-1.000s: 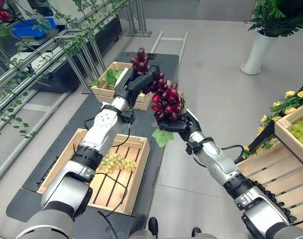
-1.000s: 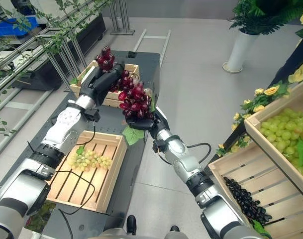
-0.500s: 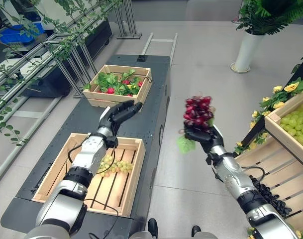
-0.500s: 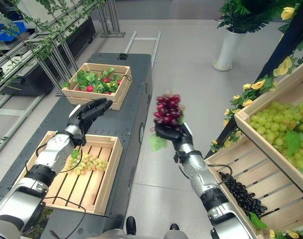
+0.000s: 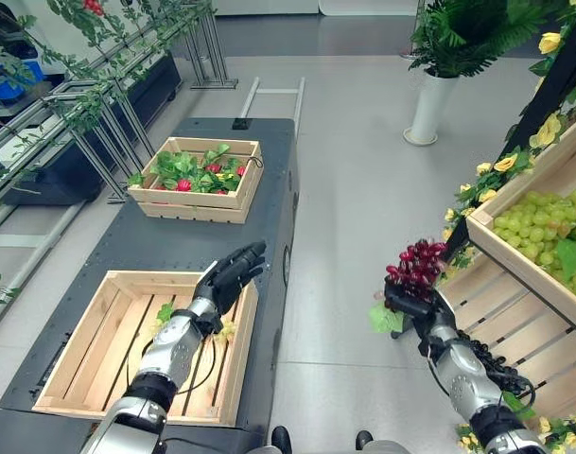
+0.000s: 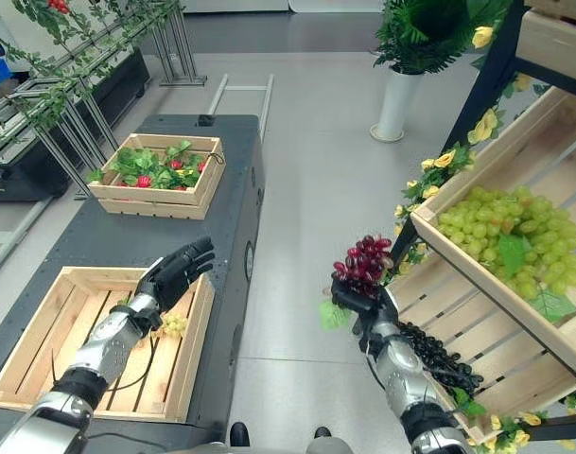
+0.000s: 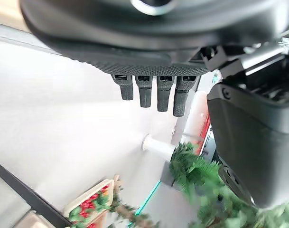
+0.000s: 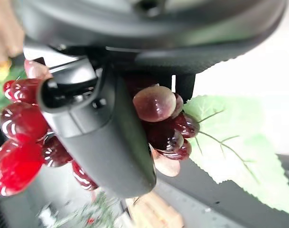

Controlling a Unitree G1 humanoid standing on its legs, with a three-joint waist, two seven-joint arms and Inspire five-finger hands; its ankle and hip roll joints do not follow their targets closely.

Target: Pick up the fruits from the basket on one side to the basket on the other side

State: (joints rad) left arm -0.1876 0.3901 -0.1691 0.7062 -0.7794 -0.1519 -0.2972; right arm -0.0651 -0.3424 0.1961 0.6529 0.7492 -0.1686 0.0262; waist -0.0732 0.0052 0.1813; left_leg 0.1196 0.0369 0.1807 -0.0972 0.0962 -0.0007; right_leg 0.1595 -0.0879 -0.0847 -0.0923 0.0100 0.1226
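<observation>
A bunch of red grapes [image 5: 416, 267] with a green leaf [image 5: 383, 319] is held up by my right hand [image 5: 410, 302], which is shut on it over the floor, just left of the lower shelf crate [image 6: 450, 305]. In the right wrist view the thumb [image 8: 107, 140] presses the red grapes [image 8: 17, 142] against the fingers. My left hand [image 5: 232, 275] hovers open above the right edge of the near wooden crate [image 5: 89, 352] on the cart, its fingers [image 7: 153, 95] straight and holding nothing. A small bunch of green grapes [image 6: 172, 324] lies in that crate, partly hidden by the left arm.
A far crate [image 5: 195, 176] of green leaves and red fruit sits on the dark cart [image 5: 155, 241]. On the right, a slanted shelf crate holds green grapes [image 6: 500, 227]; black grapes [image 6: 429, 355] lie in the lower one. Yellow flowers [image 5: 500, 165] and a potted plant [image 5: 429, 95] stand behind.
The right hand has carried the red grapes rightward and down, away from the cart to the shelf crates. The left hand has drawn back over the near crate. The camera has turned right.
</observation>
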